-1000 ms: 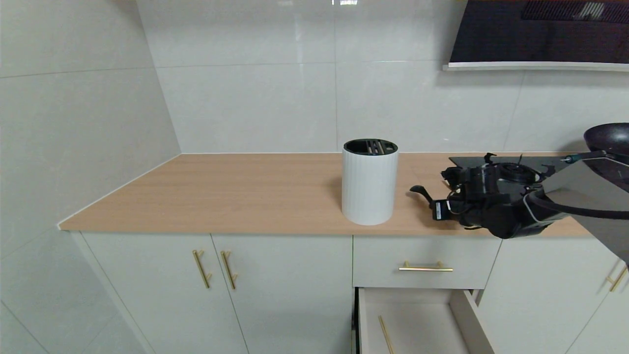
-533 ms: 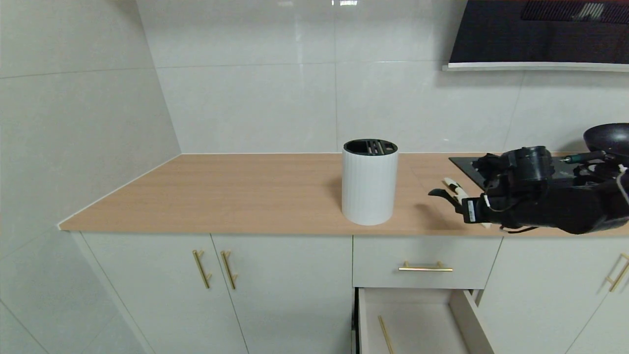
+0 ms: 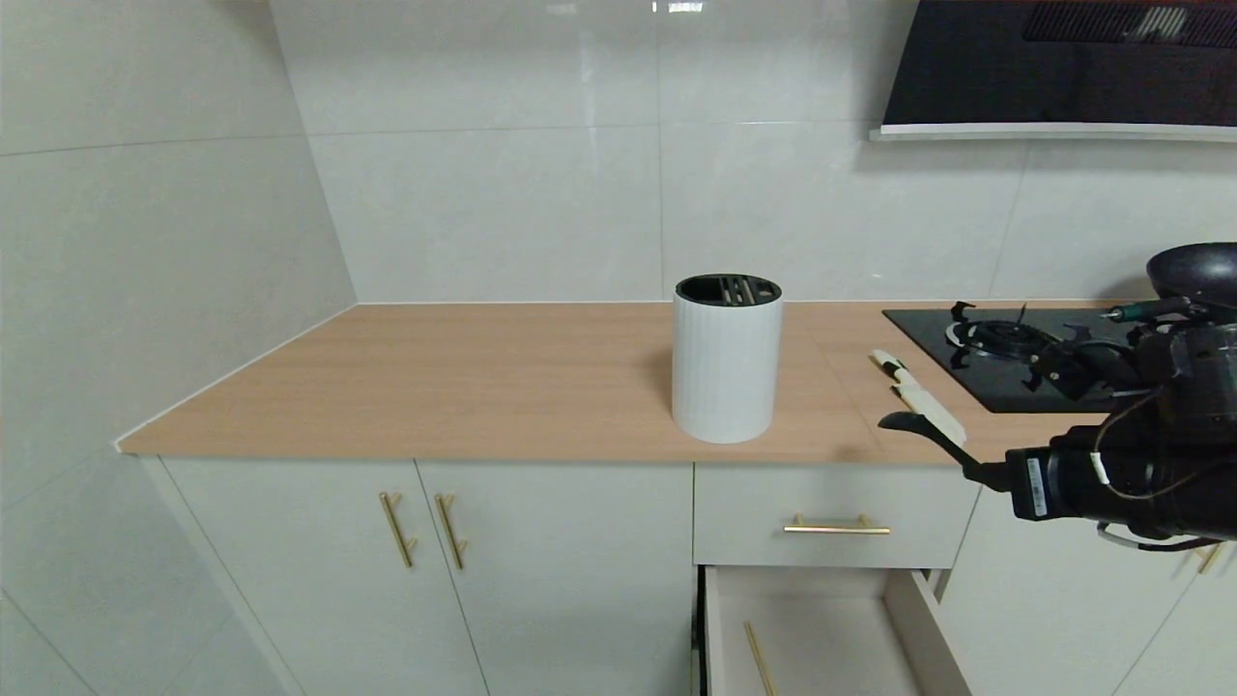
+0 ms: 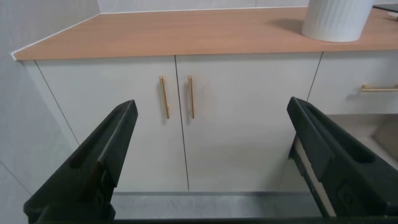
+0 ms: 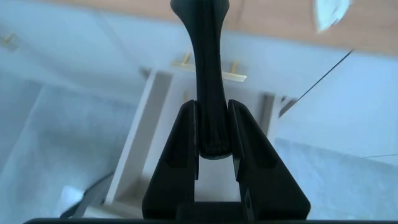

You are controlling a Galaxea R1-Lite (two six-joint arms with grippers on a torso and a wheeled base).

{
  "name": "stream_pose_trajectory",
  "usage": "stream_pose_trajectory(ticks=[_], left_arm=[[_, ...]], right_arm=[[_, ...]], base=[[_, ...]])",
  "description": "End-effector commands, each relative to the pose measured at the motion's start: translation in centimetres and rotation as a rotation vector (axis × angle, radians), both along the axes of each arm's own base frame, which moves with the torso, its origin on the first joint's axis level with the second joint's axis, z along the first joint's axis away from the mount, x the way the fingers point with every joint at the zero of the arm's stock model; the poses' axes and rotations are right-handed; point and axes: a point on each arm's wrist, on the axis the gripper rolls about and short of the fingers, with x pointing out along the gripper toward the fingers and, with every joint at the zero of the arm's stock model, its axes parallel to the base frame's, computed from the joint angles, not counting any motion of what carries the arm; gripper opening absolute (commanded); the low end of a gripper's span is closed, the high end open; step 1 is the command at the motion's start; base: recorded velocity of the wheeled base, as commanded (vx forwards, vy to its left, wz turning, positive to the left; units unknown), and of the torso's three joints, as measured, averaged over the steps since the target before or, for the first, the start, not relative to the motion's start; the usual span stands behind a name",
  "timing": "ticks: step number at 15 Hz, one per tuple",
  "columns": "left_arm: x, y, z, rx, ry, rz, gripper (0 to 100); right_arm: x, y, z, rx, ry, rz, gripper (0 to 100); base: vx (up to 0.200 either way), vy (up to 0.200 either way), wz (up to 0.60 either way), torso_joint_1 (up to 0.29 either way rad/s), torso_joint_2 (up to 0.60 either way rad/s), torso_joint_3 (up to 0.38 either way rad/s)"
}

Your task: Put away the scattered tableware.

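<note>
The right end effector [image 5: 213, 127] was clamped on the slim handle of a black utensil [image 3: 920, 430], held past the tabletop's [image 3: 483, 377] front edge, above the open drawer [image 3: 904, 609]. It looked light, stiff and smooth, so best gripped mid-handle. The left end effector [image 4: 211, 158] stood apart.

A home kitchen — wood counter [image 3: 483, 377] over white cabinets [image 3: 319, 570] with gold handles, one drawer [image 3: 821, 628] open, glossy wall tiles [image 3: 483, 193], a gas hob [image 3: 995, 379], a black pan [image 3: 1193, 269] — and a hood [image 3: 1053, 68] above.
</note>
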Motion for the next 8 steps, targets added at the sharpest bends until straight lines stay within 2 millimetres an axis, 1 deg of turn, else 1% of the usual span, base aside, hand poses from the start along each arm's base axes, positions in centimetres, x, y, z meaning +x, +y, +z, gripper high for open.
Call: stream_pose_trajectory(ticks=[1, 7, 8], left_arm=[[0.00, 0.00, 0.00, 0.000, 0.000, 0.000, 100], [0.00, 0.00, 0.00, 0.000, 0.000, 0.000, 100], [0.00, 0.00, 0.00, 0.000, 0.000, 0.000, 100]], right_arm=[[-1.55, -0.36, -0.24, -0.004, 0.006, -0.003, 0], [-2.05, -0.28, -1.15, -0.046, 0.030, 0.035, 0], [-2.10, -0.28, -1.22, -0.047, 0.033, 0.035, 0]], base=[[0.000, 0.000, 0.00, 0.000, 0.00, 0.000], [0.000, 0.000, 0.00, 0.000, 0.00, 0.000], [0.000, 0.000, 0.00, -0.090, 0.21, 0.119]])
